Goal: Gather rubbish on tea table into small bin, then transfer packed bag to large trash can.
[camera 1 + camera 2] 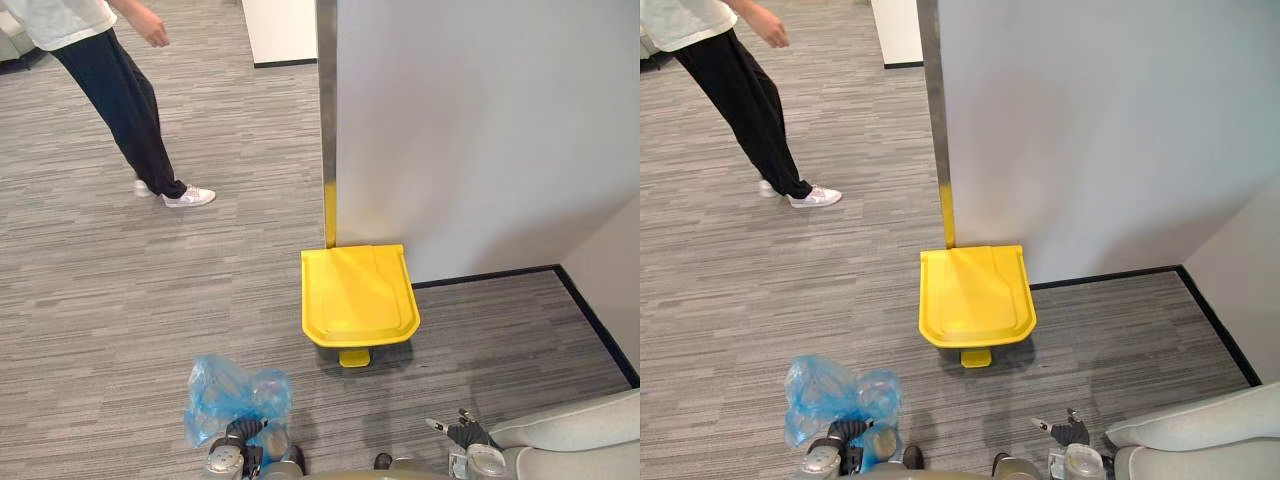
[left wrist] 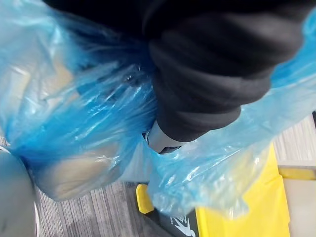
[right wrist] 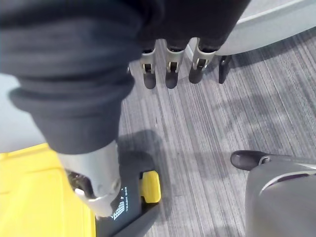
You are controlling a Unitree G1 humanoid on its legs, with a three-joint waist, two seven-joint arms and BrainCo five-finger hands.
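Observation:
A packed blue plastic bag hangs above the grey carpet, bunched round my left hand. In the left wrist view the bag wraps the hand's dark cover, and one silver finger curls into the plastic. A large yellow trash can stands against the white wall with its lid down and its yellow pedal facing me. It sits ahead and to the right of the bag. My right hand hangs low on the right, its fingers straight and holding nothing, beside the can's pedal.
A person in dark trousers and white shoes stands at the far left. A white partition wall with a metal edge post rises behind the can. A pale grey sofa cushion lies at the lower right.

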